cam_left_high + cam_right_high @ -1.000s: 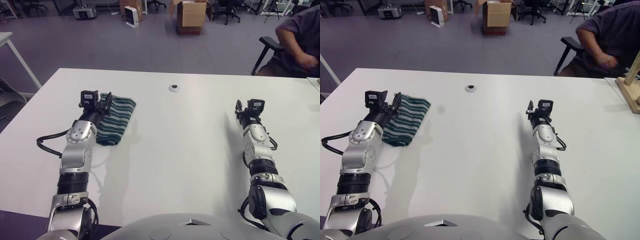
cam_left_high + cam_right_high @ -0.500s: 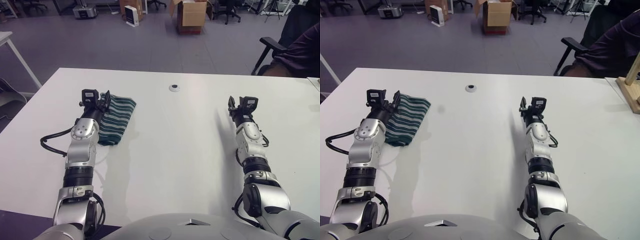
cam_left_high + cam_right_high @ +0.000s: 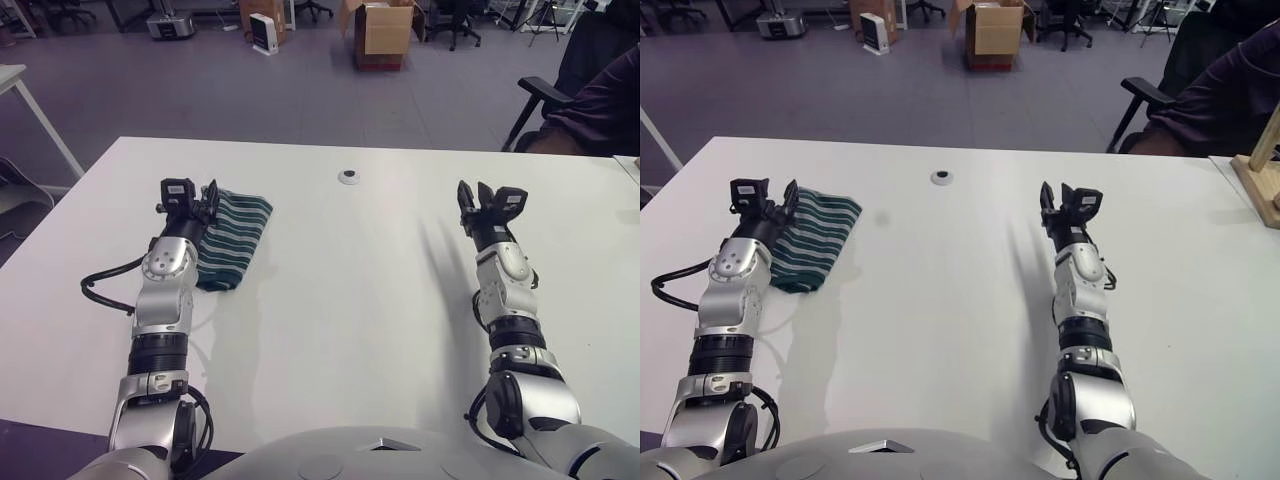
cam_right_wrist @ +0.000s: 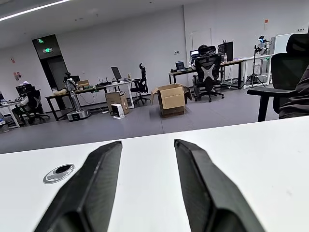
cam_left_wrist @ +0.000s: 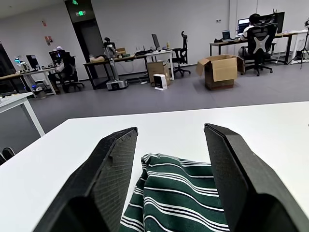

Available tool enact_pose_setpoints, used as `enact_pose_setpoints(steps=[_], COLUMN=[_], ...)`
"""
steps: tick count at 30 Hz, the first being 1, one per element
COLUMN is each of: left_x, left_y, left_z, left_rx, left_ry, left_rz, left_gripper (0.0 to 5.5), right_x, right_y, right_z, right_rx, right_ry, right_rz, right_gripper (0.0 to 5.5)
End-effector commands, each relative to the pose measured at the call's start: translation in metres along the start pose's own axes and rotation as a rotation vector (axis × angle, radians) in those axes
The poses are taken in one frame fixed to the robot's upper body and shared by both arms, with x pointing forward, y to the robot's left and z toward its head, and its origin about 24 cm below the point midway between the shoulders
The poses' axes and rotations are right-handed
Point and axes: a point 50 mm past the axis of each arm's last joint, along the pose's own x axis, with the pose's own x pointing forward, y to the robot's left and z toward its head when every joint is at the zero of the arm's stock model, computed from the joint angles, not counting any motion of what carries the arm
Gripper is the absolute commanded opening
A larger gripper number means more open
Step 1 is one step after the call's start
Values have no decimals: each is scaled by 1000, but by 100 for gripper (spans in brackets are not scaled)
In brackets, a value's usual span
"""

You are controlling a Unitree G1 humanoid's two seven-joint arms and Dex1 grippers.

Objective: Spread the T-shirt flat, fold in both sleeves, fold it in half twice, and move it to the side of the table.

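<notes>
Bright, even overhead light washes the white table (image 3: 350,300), with a ceiling light strip (image 4: 29,10) glowing above.

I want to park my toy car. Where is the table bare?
The white table is bare across its middle, between the folded green striped T-shirt and the right end effector. Crowded: the left end effector at the T-shirt's edge. A small grey disc sits farther back.

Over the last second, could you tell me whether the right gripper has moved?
Yes: the right gripper moved forward and slightly left, nearer the grommet.
</notes>
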Motion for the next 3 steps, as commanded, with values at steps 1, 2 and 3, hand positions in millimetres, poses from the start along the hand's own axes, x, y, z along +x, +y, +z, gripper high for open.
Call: enact_pose_setpoints(steps=[1, 2, 3], left_x=[1, 1, 0], left_y=[-1, -2, -3], left_z=[7, 8, 8], left_rx=[31, 44, 53], left_ry=[-20, -22, -23], left_rz=[8, 3, -1], left_gripper=[253, 253, 253], right_x=[1, 1, 2], right_y=[-8, -9, -10], right_z=[10, 11, 12], right_rx=[17, 24, 33], right_ry=[-23, -29, -36], right_rz=[-3, -4, -5], right_gripper=[202, 202, 202])
